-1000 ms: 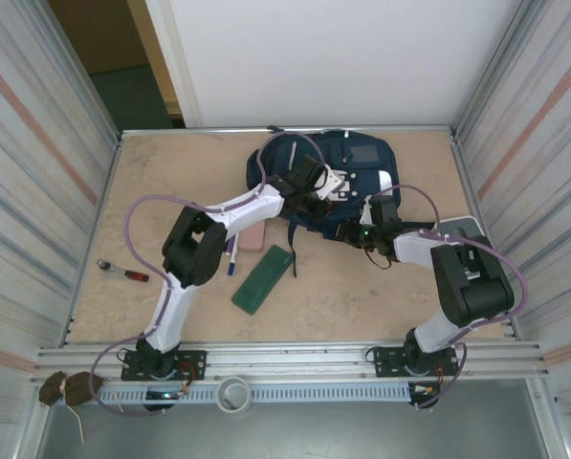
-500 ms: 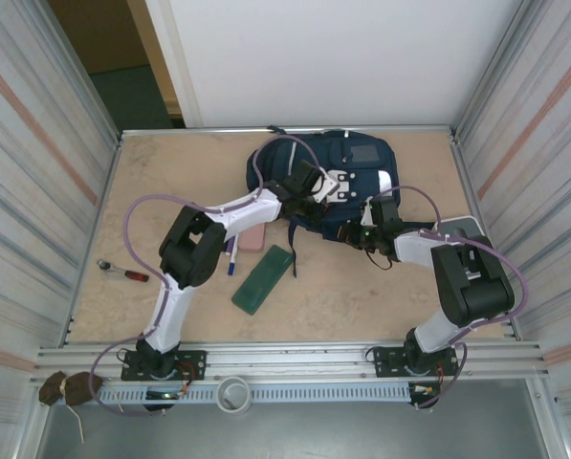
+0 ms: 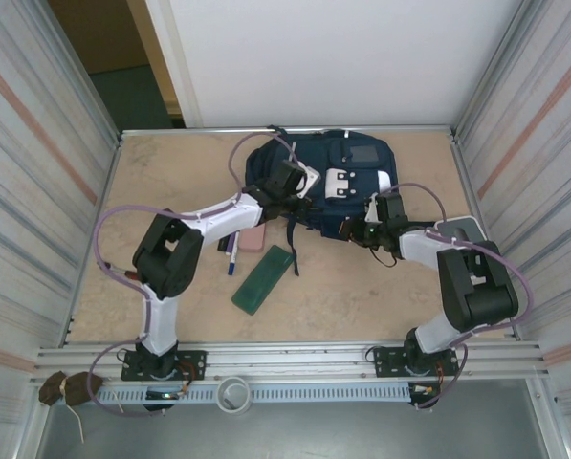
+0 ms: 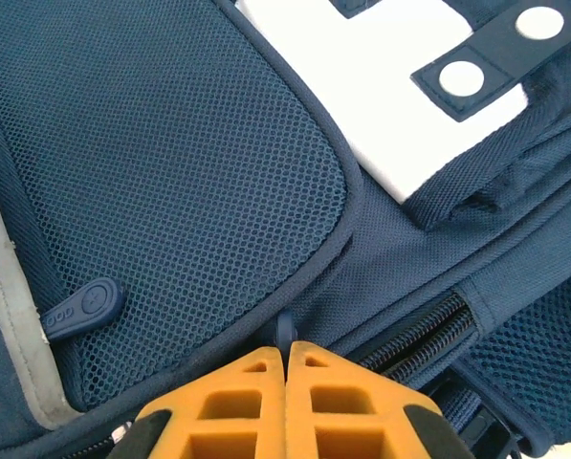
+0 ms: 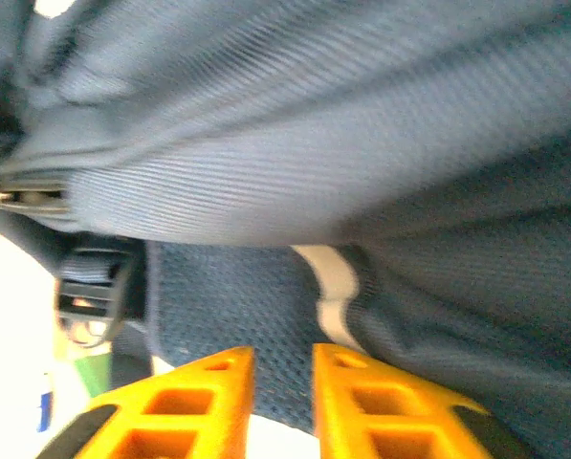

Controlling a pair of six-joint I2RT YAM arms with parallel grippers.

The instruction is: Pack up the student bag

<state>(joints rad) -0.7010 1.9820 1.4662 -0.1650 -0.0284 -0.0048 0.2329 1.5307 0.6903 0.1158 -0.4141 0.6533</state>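
The student bag (image 3: 347, 158) lies flat at the far middle of the counter (image 3: 170, 163), close to the far wall and a little right of centre, with its white patch (image 3: 340, 182) facing up. My left hand (image 3: 299, 182) is down on the bag's left half, just beside that patch. On the left wrist camera its orange fingers (image 4: 237, 402) are pressed flat together with no gap, tips against the navy cloth just below the rim of a mesh pocket (image 4: 170, 143). A small dark tab (image 4: 284, 328) sits right at the tips, and I cannot tell whether it is pinched between them. A zip (image 4: 414, 335) runs off to the right of the fingers. My right hand (image 3: 364, 231) is at the bag's near right edge. On its own camera the two fingers (image 5: 180, 402) stand a narrow way apart, and I can make out nothing between them; the bag's fabric is blurred and very close in front. Nearer to me on the counter, left of the bag's dangling straps, a flat green case (image 3: 263, 278) lies at a slant. A pink thing (image 3: 253, 237) and a blue pen (image 3: 231, 256) lie just beside it, partly under the left arm. Well apart from all that, near the counter's left edge, there is a small tool (image 3: 122, 271) with a red handle.
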